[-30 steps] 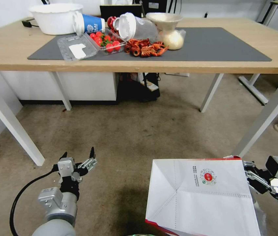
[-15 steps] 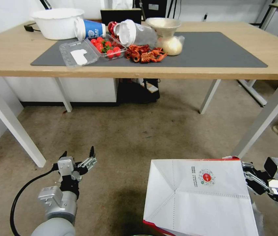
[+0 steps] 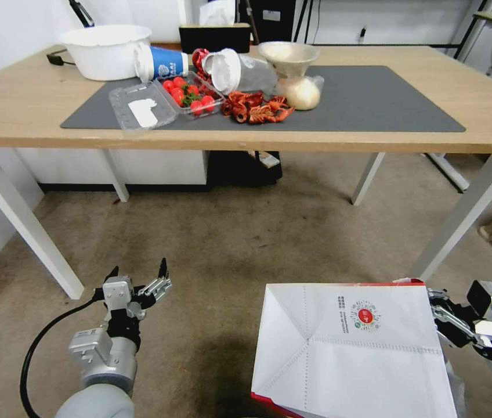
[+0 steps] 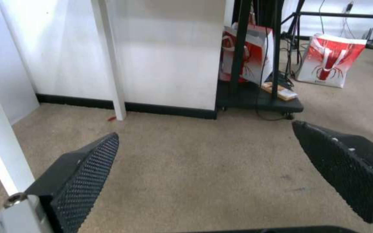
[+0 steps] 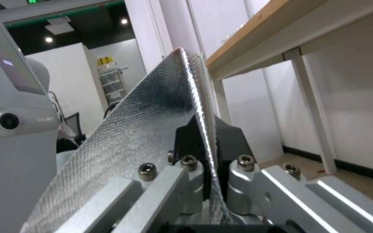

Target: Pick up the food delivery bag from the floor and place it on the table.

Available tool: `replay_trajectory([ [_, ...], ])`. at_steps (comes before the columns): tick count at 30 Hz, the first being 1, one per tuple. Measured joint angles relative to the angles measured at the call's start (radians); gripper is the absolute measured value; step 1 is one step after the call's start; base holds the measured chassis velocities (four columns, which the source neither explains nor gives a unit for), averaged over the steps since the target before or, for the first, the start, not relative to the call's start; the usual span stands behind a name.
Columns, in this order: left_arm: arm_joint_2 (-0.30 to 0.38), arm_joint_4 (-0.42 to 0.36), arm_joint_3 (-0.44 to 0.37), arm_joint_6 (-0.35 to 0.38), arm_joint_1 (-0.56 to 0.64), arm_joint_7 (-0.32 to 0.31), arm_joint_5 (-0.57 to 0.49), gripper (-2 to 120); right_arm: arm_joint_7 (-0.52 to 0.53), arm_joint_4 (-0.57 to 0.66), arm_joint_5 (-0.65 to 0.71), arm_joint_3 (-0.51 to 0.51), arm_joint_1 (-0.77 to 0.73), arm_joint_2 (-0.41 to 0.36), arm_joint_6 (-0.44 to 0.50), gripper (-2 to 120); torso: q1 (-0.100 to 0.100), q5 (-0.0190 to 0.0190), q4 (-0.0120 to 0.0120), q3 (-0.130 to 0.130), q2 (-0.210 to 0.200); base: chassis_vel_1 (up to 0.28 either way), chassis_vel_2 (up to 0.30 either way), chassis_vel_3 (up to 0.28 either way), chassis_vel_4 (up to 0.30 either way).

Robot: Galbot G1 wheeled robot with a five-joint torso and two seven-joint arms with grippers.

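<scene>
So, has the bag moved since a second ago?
No: held in the right end effector, the food delivery bag has stayed about where it was, though the camera moved.

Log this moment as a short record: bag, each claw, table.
bag: food delivery bag held off the floor, below table height
right claw: shut on the bag's foil-lined edge
left claw: open, holding nothing, low over the carpet
table: ahead, bag not yet on it
mat: right third bare
</scene>
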Motion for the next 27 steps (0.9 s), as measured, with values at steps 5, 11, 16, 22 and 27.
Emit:
replay_trajectory([
  [5,-0.001,0.000,0.000,0.000,0.001,0.000,0.001,100,0.000,-0.001,0.001,0.000,0.001,-0.001,0.000,0,0.003,0.0000,0.0000,0.016,0.019,0.000,0.000,0.000,0.000],
  [11,0.000,-0.001,0.000,0.000,0.004,0.000,0.002,100,0.000,0.000,0.002,-0.002,-0.001,0.000,0.000,0,0.009,0.0000,0.0000,0.037,0.047,0.000,0.000,0.000,0.000],
  [16,0.000,-0.002,0.001,-0.001,0.006,-0.001,0.004,100,0.000,0.003,0.002,-0.003,-0.003,0.000,0.000,0,0.016,-0.0001,0.0000,0.051,0.067,0.000,0.000,0.000,0.000],
  [22,-0.004,-0.004,0.002,-0.002,0.010,-0.002,0.010,100,0.000,0.004,0.002,-0.005,-0.003,0.000,0.000,0,0.021,0.0000,0.0000,0.067,0.088,0.000,0.000,0.000,0.000],
  [27,-0.006,-0.005,0.002,-0.002,0.011,-0.002,0.013,100,0.000,0.004,0.002,-0.006,-0.003,0.000,0.000,0,0.025,0.0000,0.0000,0.077,0.101,0.000,0.000,0.000,0.000],
])
